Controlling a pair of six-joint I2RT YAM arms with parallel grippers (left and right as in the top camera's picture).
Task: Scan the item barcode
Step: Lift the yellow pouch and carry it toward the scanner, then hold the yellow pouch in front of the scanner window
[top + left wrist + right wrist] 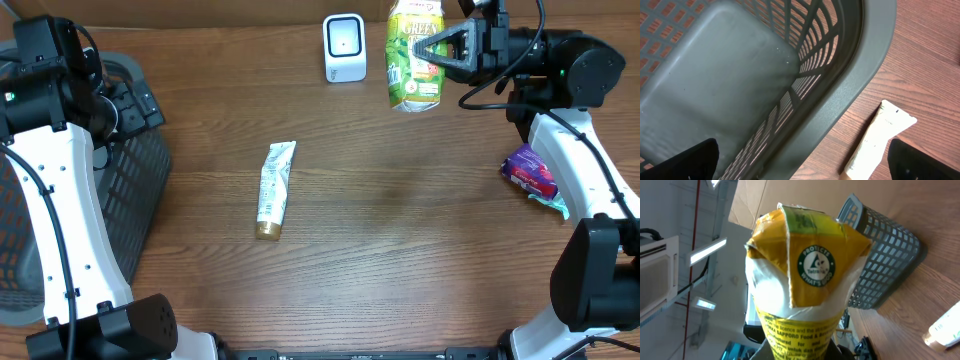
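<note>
Overhead: right arm stretched out level, right gripper (pixel 437 46) pinching the carton (pixel 414 55) in the air just beside the scanner (pixel 345 47). Left wrist: left gripper (pixel 805 162) spread wide above the basket (pixel 850 95). Right wrist: carton's folded end stands mid-frame.

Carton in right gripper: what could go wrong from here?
1. The right gripper pinches the carton from one side, in the air. The carton's end looks creased in the wrist view, so it might crush or slip.
2. The carton hangs beside the scanner, not in front of it, so the barcode may miss the window.
3. They sit close, and a swing toward the scanner could knock it.
</note>
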